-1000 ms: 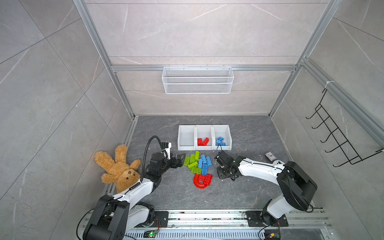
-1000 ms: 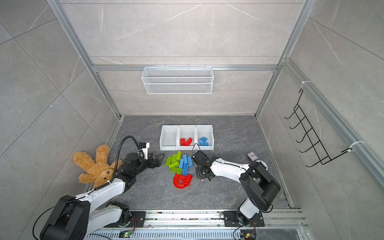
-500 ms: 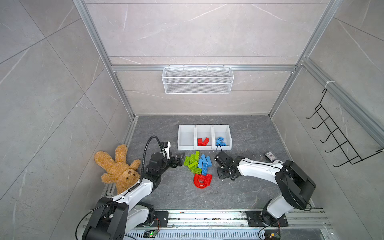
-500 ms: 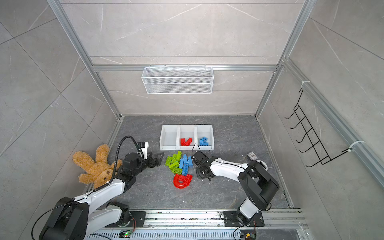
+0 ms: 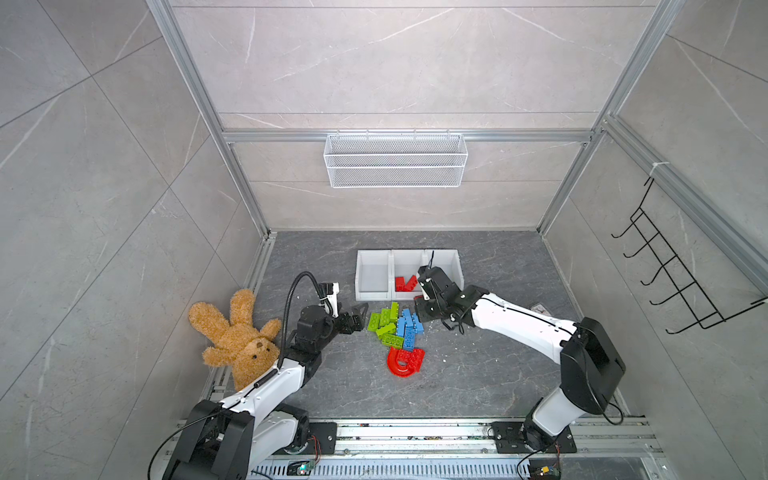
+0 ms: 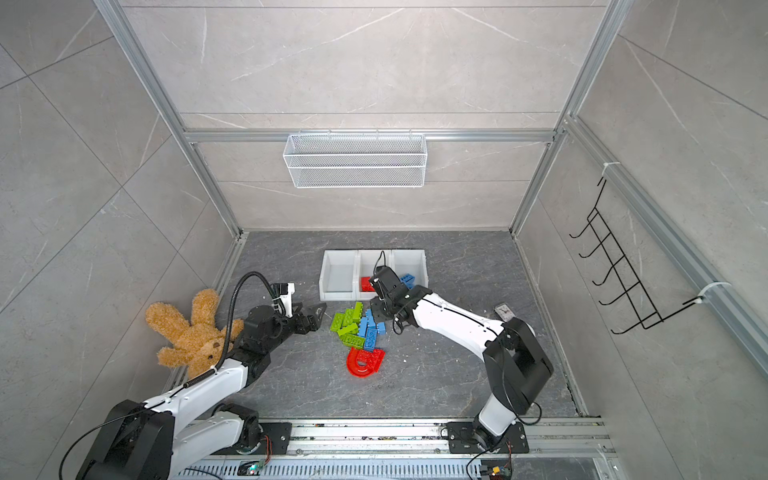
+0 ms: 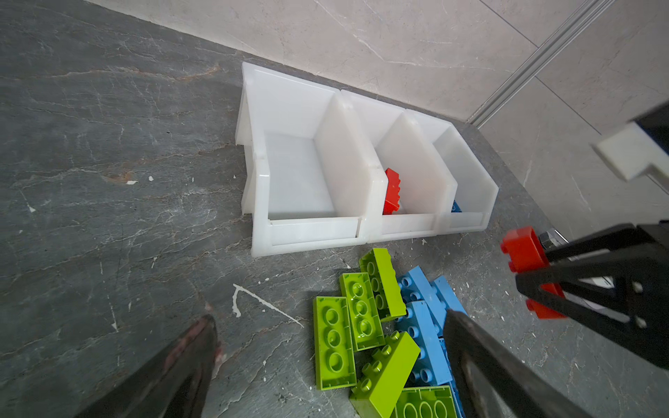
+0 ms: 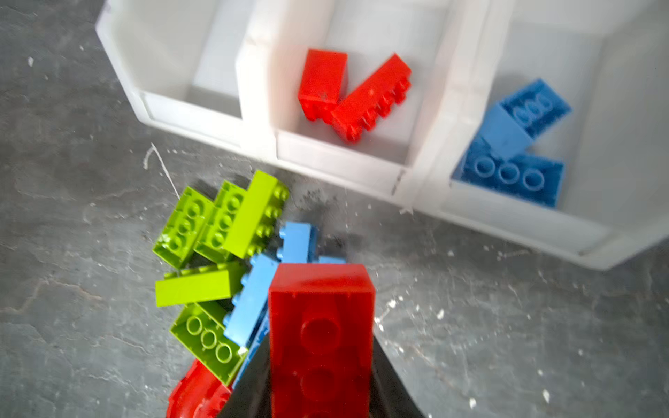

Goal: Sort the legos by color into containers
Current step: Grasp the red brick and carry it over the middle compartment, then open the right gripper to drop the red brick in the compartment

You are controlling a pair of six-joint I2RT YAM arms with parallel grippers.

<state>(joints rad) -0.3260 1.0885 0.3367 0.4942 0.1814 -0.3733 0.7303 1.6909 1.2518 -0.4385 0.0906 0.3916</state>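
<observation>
My right gripper (image 8: 321, 340) is shut on a red lego (image 8: 320, 325), held above the floor just in front of the containers (image 5: 374, 253). The left wrist view shows that lego (image 7: 523, 249) between the black fingers (image 7: 579, 282). In both top views this gripper (image 5: 422, 311) (image 6: 376, 309) hangs at the pile's far right edge. The pile holds green legos (image 5: 384, 324), blue legos (image 5: 409, 328) and a red arch (image 5: 403, 361). Of the three bins, the left one is empty, the middle holds red legos (image 8: 356, 96) and the right holds blue legos (image 8: 514, 144). My left gripper (image 5: 359, 316) (image 7: 328, 318) stands open, left of the pile.
A brown teddy bear (image 5: 237, 336) lies against the left wall beside my left arm. A white wire basket (image 5: 395, 160) hangs on the back wall and a black hook rack (image 5: 673, 274) on the right wall. A small flat object (image 5: 540, 308) lies behind my right arm.
My right gripper has closed on the red lego and moved from the pile's right side up and back toward the bins. The left arm has barely moved.
</observation>
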